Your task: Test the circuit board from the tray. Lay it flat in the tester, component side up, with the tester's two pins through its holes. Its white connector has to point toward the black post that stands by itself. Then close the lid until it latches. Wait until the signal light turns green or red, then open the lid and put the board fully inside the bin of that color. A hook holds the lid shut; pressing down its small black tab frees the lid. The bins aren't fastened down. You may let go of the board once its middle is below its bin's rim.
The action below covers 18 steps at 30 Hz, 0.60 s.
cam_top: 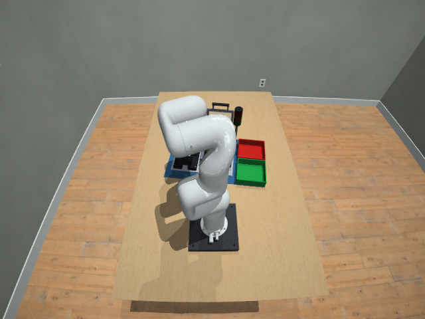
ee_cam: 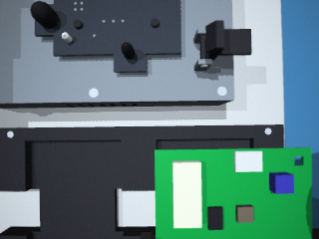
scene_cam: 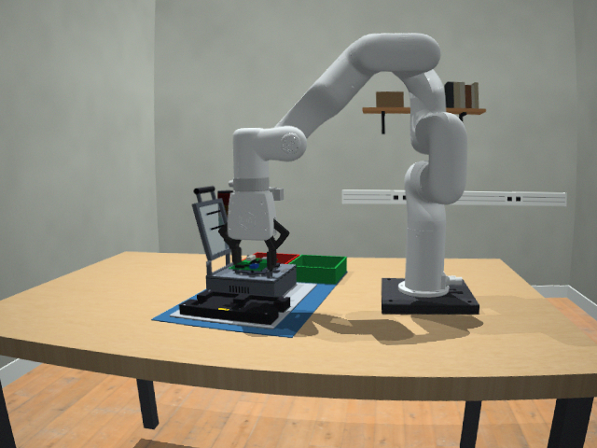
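Observation:
My gripper [scene_cam: 254,264] is shut on the green circuit board [ee_cam: 224,184], held level, component side up, above the black tray [scene_cam: 226,312] [ee_cam: 75,169] [cam_top: 185,161]. The board's white connector [ee_cam: 248,161] is at its tester-side edge. The grey tester [scene_cam: 250,285] [ee_cam: 159,89] lies beyond the tray, its lid [scene_cam: 201,232] [cam_top: 220,110] standing open. In the wrist view it shows a thin silver pin [ee_cam: 67,37], two black posts and the hook [ee_cam: 215,40] with its black tab [ee_cam: 238,42]. The fingertips are out of the wrist view. The arm hides the board in the top view.
The red bin [cam_top: 251,150] and green bin [cam_top: 251,171] [scene_cam: 320,270] stand side by side to the tester's right. The signal light [cam_top: 238,116] [scene_cam: 224,200] stands near the lid and looks unlit. A blue mat [scene_cam: 308,308] lies under the tester and tray.

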Motion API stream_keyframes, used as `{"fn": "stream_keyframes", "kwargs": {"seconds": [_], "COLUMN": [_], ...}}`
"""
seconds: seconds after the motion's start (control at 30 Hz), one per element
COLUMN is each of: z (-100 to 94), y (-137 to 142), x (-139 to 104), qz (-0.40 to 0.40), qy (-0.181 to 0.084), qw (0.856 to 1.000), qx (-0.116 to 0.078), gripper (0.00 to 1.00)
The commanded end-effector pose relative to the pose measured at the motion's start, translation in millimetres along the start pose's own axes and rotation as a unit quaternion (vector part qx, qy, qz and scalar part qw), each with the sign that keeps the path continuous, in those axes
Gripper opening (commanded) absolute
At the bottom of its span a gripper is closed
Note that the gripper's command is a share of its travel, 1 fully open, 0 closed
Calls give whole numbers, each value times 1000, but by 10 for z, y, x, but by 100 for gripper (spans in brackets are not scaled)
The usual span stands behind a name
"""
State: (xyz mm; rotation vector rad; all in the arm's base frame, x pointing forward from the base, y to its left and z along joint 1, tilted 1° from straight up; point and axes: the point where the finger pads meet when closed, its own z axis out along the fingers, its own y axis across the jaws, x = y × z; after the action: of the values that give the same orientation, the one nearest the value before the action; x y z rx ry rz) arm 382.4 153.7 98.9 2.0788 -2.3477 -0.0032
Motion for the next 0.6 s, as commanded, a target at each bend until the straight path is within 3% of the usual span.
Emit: {"fn": "stream_keyframes", "kwargs": {"seconds": [0.0, 0.57], "z": [-16, -16], "y": [-13, -13], "x": [-7, -7], "qz": [0, 27], "qy": [-1, -1], "qw": [1000, 1000], "qx": [2, 2], "gripper": [79, 79]}}
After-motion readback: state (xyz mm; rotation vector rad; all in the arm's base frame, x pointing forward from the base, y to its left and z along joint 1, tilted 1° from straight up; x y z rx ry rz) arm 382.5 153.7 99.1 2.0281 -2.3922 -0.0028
